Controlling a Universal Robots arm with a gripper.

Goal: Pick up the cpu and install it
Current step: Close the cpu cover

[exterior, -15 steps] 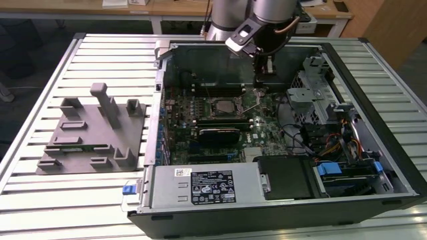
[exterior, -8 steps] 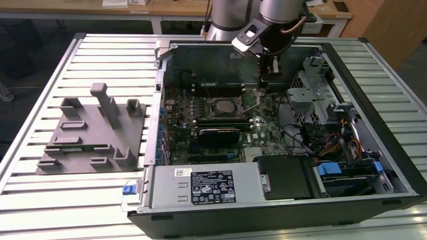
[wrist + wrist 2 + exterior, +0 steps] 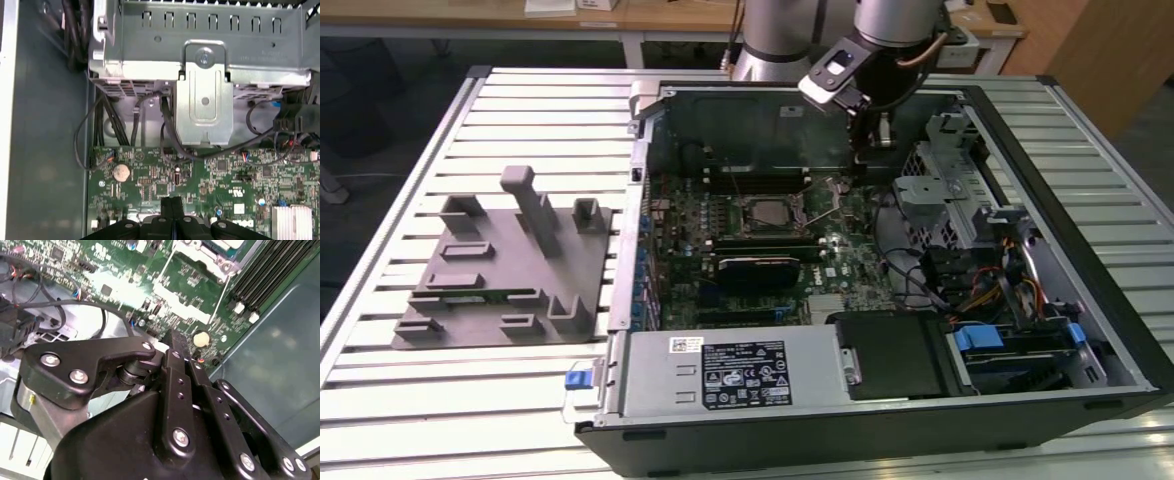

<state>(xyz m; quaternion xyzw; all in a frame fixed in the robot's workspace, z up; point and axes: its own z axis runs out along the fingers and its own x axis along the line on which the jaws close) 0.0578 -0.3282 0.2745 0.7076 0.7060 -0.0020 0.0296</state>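
A small pale square that looks like the cpu (image 3: pixel 763 210) lies inside the dark socket frame at the middle of the motherboard (image 3: pixel 761 255). The socket's thin metal lever (image 3: pixel 819 214) stands raised on the exterior view's right of it. My gripper (image 3: pixel 861 165) reaches down into the open computer case, just beyond the lever's top end and a little above the board. In both wrist views its fingertips (image 3: pixel 172 202) are pressed together with nothing between them, hovering over the green board near a coin cell (image 3: pixel 121 172). In the second wrist view the lever (image 3: pixel 220 297) runs beside the socket's metal plate.
The black case (image 3: pixel 1067 330) lies open on a slatted metal table (image 3: pixel 400 400). A grey tray (image 3: pixel 494 310) with upright posts and a green strip sits on the exterior view's left. A metal drive cage (image 3: pixel 205 100), cables and a power supply (image 3: pixel 720 370) crowd the case.
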